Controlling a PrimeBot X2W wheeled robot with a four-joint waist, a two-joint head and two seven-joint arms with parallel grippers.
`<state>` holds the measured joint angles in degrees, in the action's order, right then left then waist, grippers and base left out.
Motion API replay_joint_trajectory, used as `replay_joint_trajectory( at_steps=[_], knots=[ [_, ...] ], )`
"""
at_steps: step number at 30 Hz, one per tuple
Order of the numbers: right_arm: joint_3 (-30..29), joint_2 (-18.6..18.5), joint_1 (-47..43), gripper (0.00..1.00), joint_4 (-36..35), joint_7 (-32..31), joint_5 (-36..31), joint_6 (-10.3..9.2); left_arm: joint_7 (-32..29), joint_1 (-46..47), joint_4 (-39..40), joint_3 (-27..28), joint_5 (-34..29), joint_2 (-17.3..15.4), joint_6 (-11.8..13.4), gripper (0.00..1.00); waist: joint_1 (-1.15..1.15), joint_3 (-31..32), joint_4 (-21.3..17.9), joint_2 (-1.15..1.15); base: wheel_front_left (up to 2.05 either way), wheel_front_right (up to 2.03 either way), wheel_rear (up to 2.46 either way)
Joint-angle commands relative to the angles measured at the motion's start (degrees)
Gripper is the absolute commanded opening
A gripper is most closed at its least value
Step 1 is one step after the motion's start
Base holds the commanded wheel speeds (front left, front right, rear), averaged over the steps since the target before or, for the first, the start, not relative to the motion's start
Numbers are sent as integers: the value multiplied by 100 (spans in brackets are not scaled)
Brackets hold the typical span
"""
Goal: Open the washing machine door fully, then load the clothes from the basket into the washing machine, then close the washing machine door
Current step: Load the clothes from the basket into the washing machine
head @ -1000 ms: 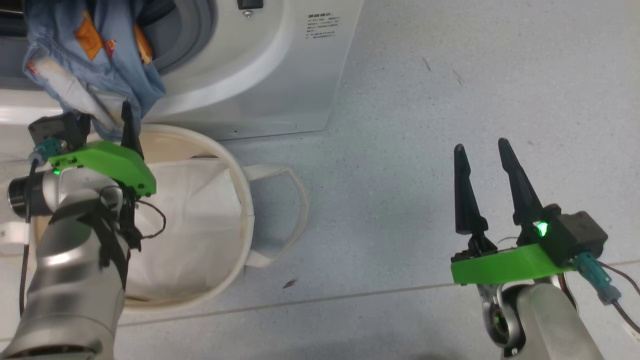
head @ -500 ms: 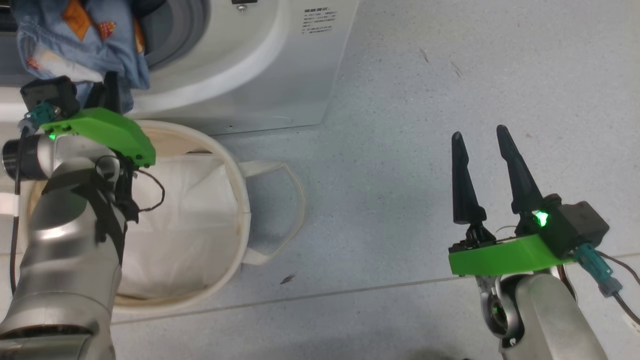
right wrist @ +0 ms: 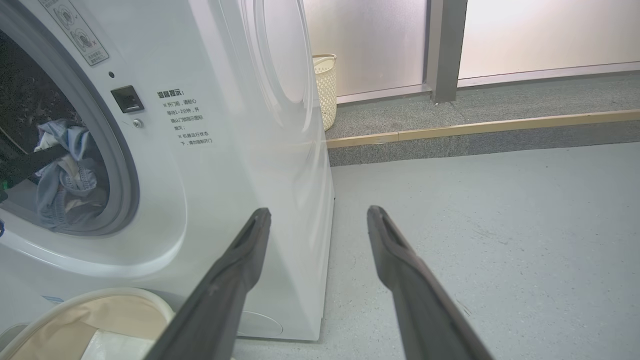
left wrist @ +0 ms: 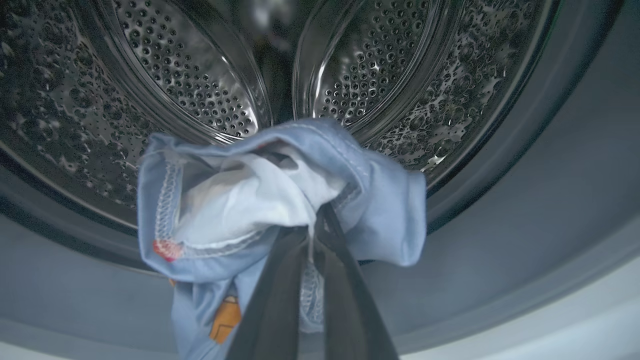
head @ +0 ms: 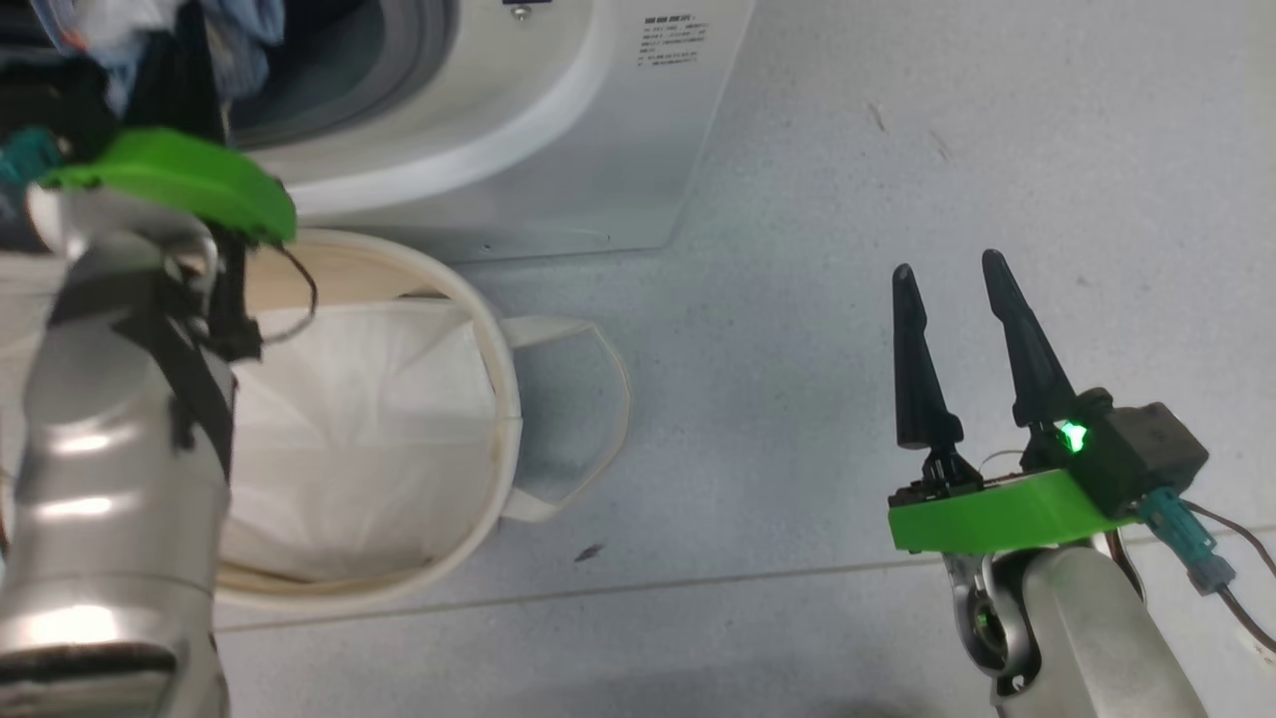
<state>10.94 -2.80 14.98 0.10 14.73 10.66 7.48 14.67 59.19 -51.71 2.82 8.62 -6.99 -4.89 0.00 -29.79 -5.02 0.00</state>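
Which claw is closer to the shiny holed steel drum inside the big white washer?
Left. The left gripper, shut on the light blue garment, is at the mouth of the perforated steel drum; the right gripper hangs open over the grey floor.

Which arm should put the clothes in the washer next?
Left. The left claw pinches the clothes at the drum mouth; the right claw hangs open over the floor.

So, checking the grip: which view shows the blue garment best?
Left wrist view: the blue garment is close, pinched in the left end effector. Right wrist view shows it small inside the washing machine; head view, a scrap.
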Motion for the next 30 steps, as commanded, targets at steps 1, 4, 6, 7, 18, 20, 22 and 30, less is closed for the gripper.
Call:
replay_joint_trajectory(
  at_steps=[1, 4, 6, 7, 18, 20, 22, 30],
  knots=[
    [161, -8, 14, 100, -227, 27, -17, 1, 33, 297, 274, 96, -119, -315, 91, 0, 0, -100, -24, 0, 0, 0, 0],
    [154, -8, 51, 100, -257, 27, -41, 1, 33, 687, 399, 41, -328, -499, 216, 0, 0, -282, -80, 0, 0, 0, 0],
    [161, -8, 94, 100, -284, 27, -40, 1, 33, 985, 493, 7, -477, -666, 312, 0, 0, -429, -141, 0, 0, 0, 0],
    [170, -8, 119, 100, -305, 27, -29, 1, 33, 1139, 534, -4, -540, -752, 358, 0, 0, -506, -177, 0, 0, 0, 0],
    [317, -8, 390, 100, -490, 27, 96, 1, 33, 2454, 737, -116, -870, -1322, 571, 0, 0, -1404, -600, 0, 0, 0, 0],
    [333, -8, 429, 100, -510, 27, 110, 1, 33, 2557, 516, -195, -907, -1360, 522, 0, 0, -1521, -646, 0, 0, 0, 0],
    [346, -8, 460, 100, -526, 27, 120, 1, 33, 2686, 279, -252, -938, -1391, 523, 0, 0, -1608, -680, 0, 0, 0, 0],
    [317, -8, 471, 100, -492, 27, 102, 1, 33, 2772, -223, -353, -856, -1276, 459, 100, 0, -1578, -614, 0, 0, 0, 0]
  ],
)
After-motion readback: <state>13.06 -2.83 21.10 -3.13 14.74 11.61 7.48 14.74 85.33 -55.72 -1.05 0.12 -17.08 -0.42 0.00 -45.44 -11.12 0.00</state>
